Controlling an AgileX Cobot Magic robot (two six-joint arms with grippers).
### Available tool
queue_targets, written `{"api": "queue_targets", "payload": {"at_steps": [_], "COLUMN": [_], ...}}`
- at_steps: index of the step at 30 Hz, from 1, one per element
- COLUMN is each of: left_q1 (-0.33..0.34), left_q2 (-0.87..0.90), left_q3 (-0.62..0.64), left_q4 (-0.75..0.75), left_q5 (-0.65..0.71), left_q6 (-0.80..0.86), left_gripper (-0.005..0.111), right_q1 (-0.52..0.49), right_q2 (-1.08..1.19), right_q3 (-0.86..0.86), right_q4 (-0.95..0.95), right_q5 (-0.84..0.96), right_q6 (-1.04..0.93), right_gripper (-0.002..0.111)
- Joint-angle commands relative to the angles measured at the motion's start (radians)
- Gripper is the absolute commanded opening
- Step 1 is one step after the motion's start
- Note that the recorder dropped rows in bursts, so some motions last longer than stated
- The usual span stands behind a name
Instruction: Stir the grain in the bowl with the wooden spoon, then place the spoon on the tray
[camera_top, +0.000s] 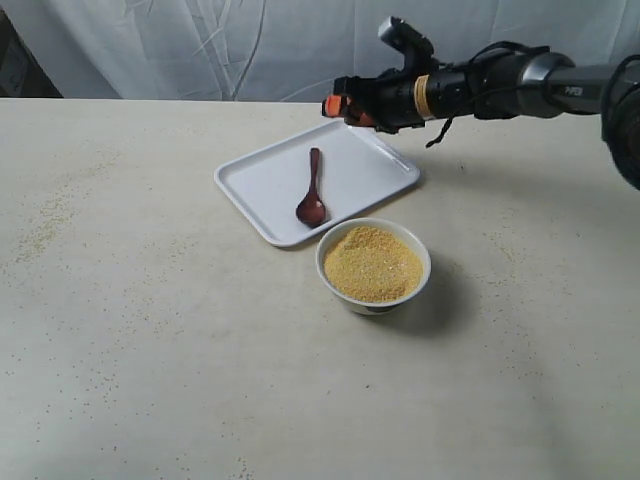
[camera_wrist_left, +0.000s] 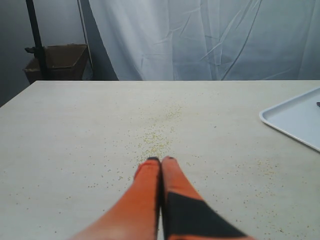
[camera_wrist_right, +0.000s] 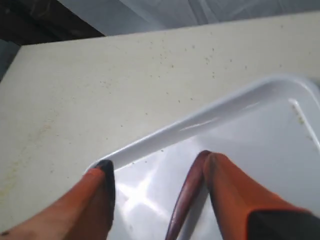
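a flat white rectangular plastic tray (camera_top: 352, 172) lies on the pale beige worktop (camera_top: 150, 340), midway along it and nearer its far edge. on the tray rests a small dark reddish-brown glossy wooden spoon (camera_top: 312, 196), its thin handle pointing to the far edge and its oval end to the near edge. a small round white ceramic bowl (camera_top: 327, 270) stands just beside the tray's nearest corner, towards the near edge, filled with a heap of fine yellow-golden grain (camera_top: 373, 264). the right gripper (camera_top: 338, 105) hangs in the air over the far side of the tray, its orange fingers (camera_wrist_right: 100, 192) spread wide and holding nothing. the left gripper (camera_wrist_left: 161, 161) is pressed together with nothing between, high over bare worktop strewn with loose stray granules (camera_wrist_left: 157, 142), towards the left edge.
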Motion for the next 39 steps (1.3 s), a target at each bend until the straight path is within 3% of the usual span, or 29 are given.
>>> {"api": "queue_targets", "payload": {"at_steps": [1, 5, 11, 18, 25, 28, 30, 33, 37, 39], "left_q1": [0.004, 0.004, 0.004, 0.004, 0.004, 0.004, 0.004, 0.004, 0.004, 0.004], "left_q2": [-0.004, -0.004, -0.004, -0.004, -0.004, -0.004, -0.004, -0.004, -0.004, -0.004], "left_q3": [0.003, 0.003, 0.003, 0.003, 0.003, 0.003, 0.003, 0.003, 0.003, 0.003], "left_q4": [0.002, 0.002, 0.002, 0.002, 0.002, 0.002, 0.002, 0.002, 0.002, 0.002], "left_q5": [-0.014, -0.014, -0.014, -0.014, -0.014, -0.014, -0.014, -0.014, -0.014, -0.014], "left_q6": [0.0, 0.0, 0.0, 0.0, 0.0, 0.0, 0.0, 0.0, 0.0, 0.0], "left_gripper": [0.0, 0.0, 0.0, 0.0, 0.0, 0.0, 0.0, 0.0, 0.0, 0.0], "right_q1": [-0.047, -0.076, -0.046, -0.013, -0.015, -0.015, -0.015, -0.015, -0.015, -0.015], "right_q2": [-0.093, -0.16, -0.332, -0.693, -1.015, -1.101, -1.145, -1.173, -1.208, -1.241], "right_q3": [-0.007, -0.007, 0.117, 0.481, 0.869, 1.014, 1.087, 1.094, 1.087, 1.089], "right_q4": [-0.02, -0.02, -0.02, -0.02, -0.02, -0.02, 0.173, 0.726, 1.403, 1.665], "right_q5": [-0.186, -0.565, -0.569, -0.534, 0.493, 0.941, 1.175, 1.419, 1.46, 1.468], "right_q6": [0.024, 0.024, 0.028, -0.02, -0.099, -0.229, -0.469, -1.047, -1.828, -2.08], "right_gripper": [0.041, -0.001, -0.001, -0.001, -0.001, -0.001, -0.001, -0.001, -0.001, -0.001]}}
